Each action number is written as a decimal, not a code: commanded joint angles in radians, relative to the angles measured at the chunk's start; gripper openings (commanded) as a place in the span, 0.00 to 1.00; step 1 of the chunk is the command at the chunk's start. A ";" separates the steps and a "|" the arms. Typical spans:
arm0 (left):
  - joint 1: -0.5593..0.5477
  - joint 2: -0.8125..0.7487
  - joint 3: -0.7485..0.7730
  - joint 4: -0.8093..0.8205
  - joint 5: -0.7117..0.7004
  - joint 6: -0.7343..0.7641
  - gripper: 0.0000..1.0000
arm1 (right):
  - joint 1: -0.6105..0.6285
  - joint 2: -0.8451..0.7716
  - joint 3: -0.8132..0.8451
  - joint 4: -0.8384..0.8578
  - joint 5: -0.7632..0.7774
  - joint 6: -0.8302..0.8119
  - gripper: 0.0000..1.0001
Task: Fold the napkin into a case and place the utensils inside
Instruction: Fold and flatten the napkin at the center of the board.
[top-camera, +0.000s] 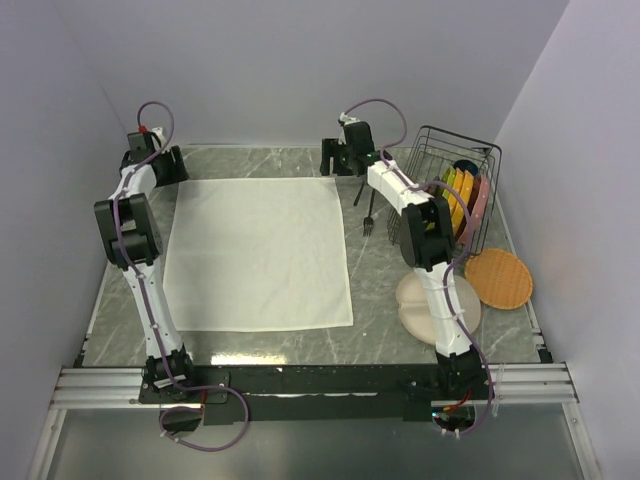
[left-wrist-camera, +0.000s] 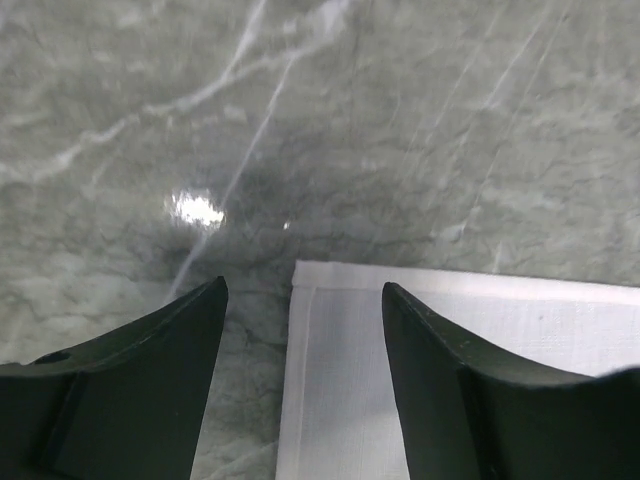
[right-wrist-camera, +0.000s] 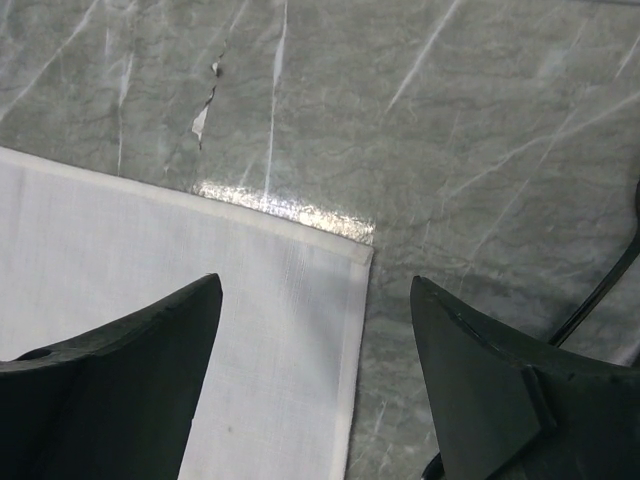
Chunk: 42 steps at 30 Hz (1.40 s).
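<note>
The veined grey-green marble tabletop (top-camera: 380, 335) carries the napkin (top-camera: 258, 255), a cream-white woven cloth spread flat as one hemmed rectangle at its middle, with a black wire basket (top-camera: 480, 150) of colourful plates (top-camera: 462, 190) to the right. The left fingers (left-wrist-camera: 150, 350) and right fingers (right-wrist-camera: 480, 370), black tapered wedges, stand spread over the napkin's two far corners, pinching nothing. A dark thin-handled fork (top-camera: 370, 218) lies just beside the cloth's right edge.

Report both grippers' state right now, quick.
Left gripper: open, holding nothing, at the napkin's far left corner.
Right gripper: open, holding nothing, at the napkin's far right corner.
</note>
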<state>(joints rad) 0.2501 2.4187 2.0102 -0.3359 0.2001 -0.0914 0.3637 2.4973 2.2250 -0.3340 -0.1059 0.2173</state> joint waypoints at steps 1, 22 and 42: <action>0.000 0.014 0.039 -0.021 -0.018 -0.039 0.68 | 0.000 0.008 0.053 -0.042 -0.029 0.057 0.83; -0.048 0.144 0.200 -0.290 0.013 -0.008 0.26 | -0.040 -0.029 0.007 -0.128 -0.213 0.163 0.88; -0.089 -0.306 -0.201 -0.149 0.174 0.260 0.01 | -0.077 -0.144 -0.022 -0.223 -0.386 0.050 0.98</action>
<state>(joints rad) 0.1600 2.2711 1.8671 -0.5148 0.3214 0.0692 0.3077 2.4664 2.1967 -0.5354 -0.4416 0.2962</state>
